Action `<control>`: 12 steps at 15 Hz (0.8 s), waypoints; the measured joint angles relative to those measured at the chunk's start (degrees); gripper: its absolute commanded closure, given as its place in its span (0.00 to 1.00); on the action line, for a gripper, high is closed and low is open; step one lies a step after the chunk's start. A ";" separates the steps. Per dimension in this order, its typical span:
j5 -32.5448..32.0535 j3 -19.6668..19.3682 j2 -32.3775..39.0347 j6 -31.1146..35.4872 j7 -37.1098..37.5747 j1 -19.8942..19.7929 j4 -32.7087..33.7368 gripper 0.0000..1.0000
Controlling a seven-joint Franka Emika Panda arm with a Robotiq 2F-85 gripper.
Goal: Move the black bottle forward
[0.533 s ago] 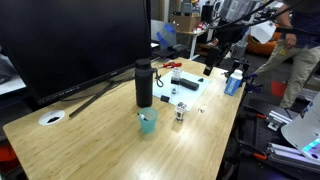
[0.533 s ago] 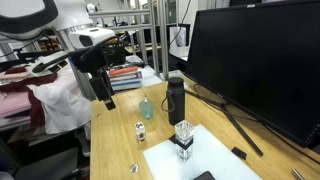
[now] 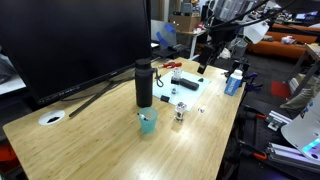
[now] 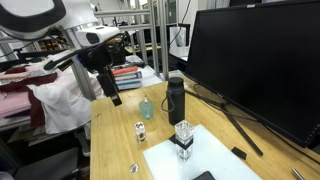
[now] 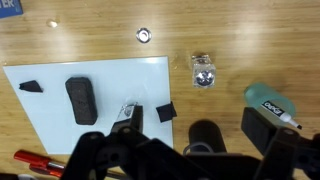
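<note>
The black bottle (image 3: 144, 84) stands upright on the wooden table in front of the monitor; it also shows in the other exterior view (image 4: 176, 98) and, from above, at the bottom of the wrist view (image 5: 203, 137). A small teal cup (image 3: 148, 122) stands close beside it (image 4: 147, 107) (image 5: 268, 98). My gripper (image 3: 204, 60) (image 4: 112, 92) hangs in the air, apart from the bottle and above the table. It is open and empty; in the wrist view its two fingers (image 5: 197, 125) frame the bottle far below.
A large dark monitor (image 3: 70, 40) stands behind the bottle. A white mat (image 5: 90, 95) holds small black items. A small glass jar (image 5: 204, 70) and a metal ring (image 5: 145, 35) lie on the wood. A white cable grommet (image 3: 52, 118) sits near the table corner.
My gripper has shifted a little toward the bottle. The person at the edge of an exterior view has moved out of sight. The bottle and cup have not moved.
</note>
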 measured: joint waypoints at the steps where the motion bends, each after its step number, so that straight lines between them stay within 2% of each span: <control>1: -0.87 0.04 1.45 0.42 0.09 0.00 1.01 0.00; 6: -7.62 -0.05 9.65 1.05 0.59 -0.59 7.87 0.00; 12: -8.40 -1.71 15.43 1.12 -1.17 -0.57 13.22 0.00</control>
